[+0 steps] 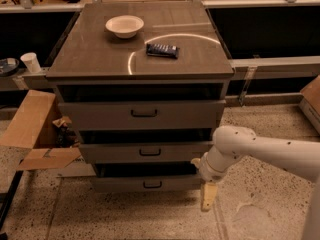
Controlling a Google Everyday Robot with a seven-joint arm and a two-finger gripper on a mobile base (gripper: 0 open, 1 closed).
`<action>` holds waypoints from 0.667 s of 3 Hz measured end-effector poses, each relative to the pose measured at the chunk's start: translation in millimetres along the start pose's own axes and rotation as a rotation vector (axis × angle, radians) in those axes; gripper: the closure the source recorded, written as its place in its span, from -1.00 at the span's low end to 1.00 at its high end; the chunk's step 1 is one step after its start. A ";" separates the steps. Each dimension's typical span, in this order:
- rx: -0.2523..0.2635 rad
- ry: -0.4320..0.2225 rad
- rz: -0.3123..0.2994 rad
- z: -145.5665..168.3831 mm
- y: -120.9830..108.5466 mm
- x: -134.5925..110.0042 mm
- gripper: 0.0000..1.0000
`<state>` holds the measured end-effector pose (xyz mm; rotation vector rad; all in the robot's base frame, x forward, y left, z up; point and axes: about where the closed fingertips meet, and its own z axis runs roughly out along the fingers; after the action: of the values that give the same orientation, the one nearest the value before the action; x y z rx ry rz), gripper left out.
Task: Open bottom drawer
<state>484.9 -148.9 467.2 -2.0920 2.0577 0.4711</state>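
Observation:
The grey cabinet has three drawers, all standing partly pulled out. The bottom drawer (pixel 145 183) is the lowest, with a small black bar handle (pixel 152 185). The middle drawer (pixel 145 152) and the taller top drawer (pixel 142 114) are above it. My white arm comes in from the right. My gripper (pixel 208 196) hangs pointing down at the right end of the bottom drawer's front, just above the floor and to the right of the handle.
A white bowl (pixel 124 25) and a dark packet (pixel 162 50) lie on the cabinet top (pixel 95 54). An open cardboard box (pixel 35 129) stands on the floor to the left. A paper cup (pixel 31 62) sits on a ledge at left. Speckled floor lies in front.

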 end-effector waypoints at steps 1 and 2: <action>-0.054 -0.022 -0.017 71.4 -5.8 24.3 -1.00; -0.059 -0.024 -0.014 78.8 -7.9 26.7 -1.00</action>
<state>484.5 -147.1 383.6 -2.1215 2.0380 0.5588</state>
